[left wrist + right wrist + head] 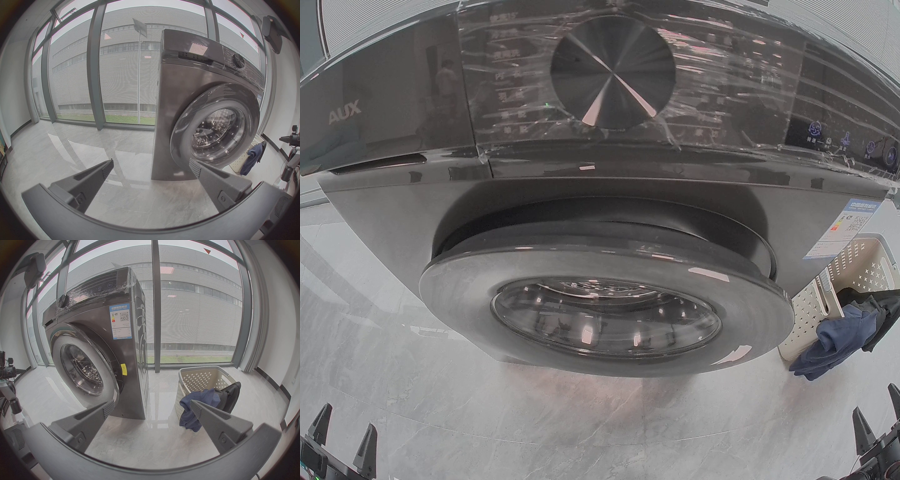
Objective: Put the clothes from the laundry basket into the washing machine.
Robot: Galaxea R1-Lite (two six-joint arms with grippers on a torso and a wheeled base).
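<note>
The washing machine (600,181) stands right in front of the robot, facing it squarely, so both arms could reach its front. Its round door (606,312) looks slightly ajar with the glass porthole outward, so I judge that opening it wider comes before any loading. The laundry basket (865,262) sits on the floor just beside the machine on the robot's right, near enough that a garment would need only a short carry to the drum. The clothes are in that basket: a blue garment (836,340) is draped over the near rim and hangs down the outer wall, an easy first pick, and a dark garment (884,306) lies bunched against it, partly over the rim too. The left gripper (349,415) hangs low over bare floor, fingers spread wide and holding nothing. The right gripper (874,397) is likewise wide and empty, low on the basket's side and well placed for the blue cloth.
</note>
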